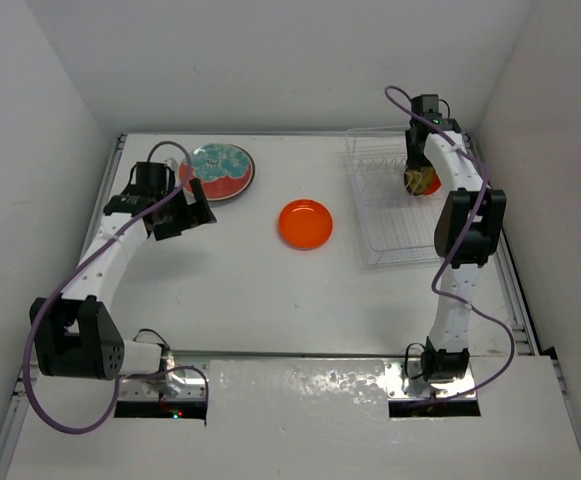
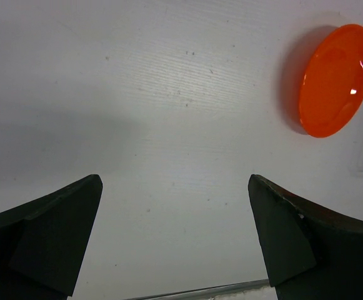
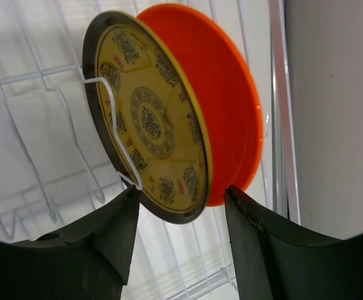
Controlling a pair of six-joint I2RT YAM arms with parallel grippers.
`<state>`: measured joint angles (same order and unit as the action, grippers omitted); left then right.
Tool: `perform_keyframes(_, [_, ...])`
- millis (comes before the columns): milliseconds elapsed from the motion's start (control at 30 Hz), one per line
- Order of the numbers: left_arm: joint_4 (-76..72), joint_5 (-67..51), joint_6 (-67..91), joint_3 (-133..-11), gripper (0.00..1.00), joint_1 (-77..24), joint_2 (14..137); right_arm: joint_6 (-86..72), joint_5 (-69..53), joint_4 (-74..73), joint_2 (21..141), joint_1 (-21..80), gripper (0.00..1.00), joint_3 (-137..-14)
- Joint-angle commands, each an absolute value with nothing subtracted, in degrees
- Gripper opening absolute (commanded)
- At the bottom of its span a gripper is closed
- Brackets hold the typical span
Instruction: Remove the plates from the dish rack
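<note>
R gripper [image 3: 181, 197] astride yellow-centred plate [image 3: 153, 125] + orange plate [image 3: 231, 106], upright in dish rack [image 1: 385, 235] far right; can't tell if clamped. L gripper [image 2: 175, 187] wide apart (idle over desk [image 2: 169, 94]). Glossy, stiff, prob slippery: I'd pinch rim.

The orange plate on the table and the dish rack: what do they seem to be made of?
Orange plate: glossy, probably glazed ceramic or hard plastic; a sharp white highlight sits on its smooth face. Dish rack: thin white wire, likely coated metal, bent into upright prongs.
</note>
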<state>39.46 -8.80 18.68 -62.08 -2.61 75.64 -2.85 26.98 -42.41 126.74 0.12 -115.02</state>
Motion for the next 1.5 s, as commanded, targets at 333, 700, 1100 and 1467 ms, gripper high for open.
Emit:
perform_keyframes(333, [37.3,-11.1,17.7,-64.5,1.00,-3.8,79.0,-3.3,30.6,-40.1,129.6,-1.4,0.25,-118.7])
perform_keyframes(700, [37.8,-11.2,17.8,-65.3,1.00,-3.9,79.5,-7.3,32.3,-33.1,120.5,-1.4,0.00,-111.7])
perform_keyframes(1100, [38.8,-11.0,18.8,-68.1,1.00,-3.9,80.2,-10.2,37.1,-39.6,108.5,2.0,0.00,-116.0])
perform_keyframes(1467, [36.1,-13.4,20.4,-70.9,1.00,-3.9,81.6,-31.6,-10.0,-33.9,98.2,11.9,0.00,-97.5])
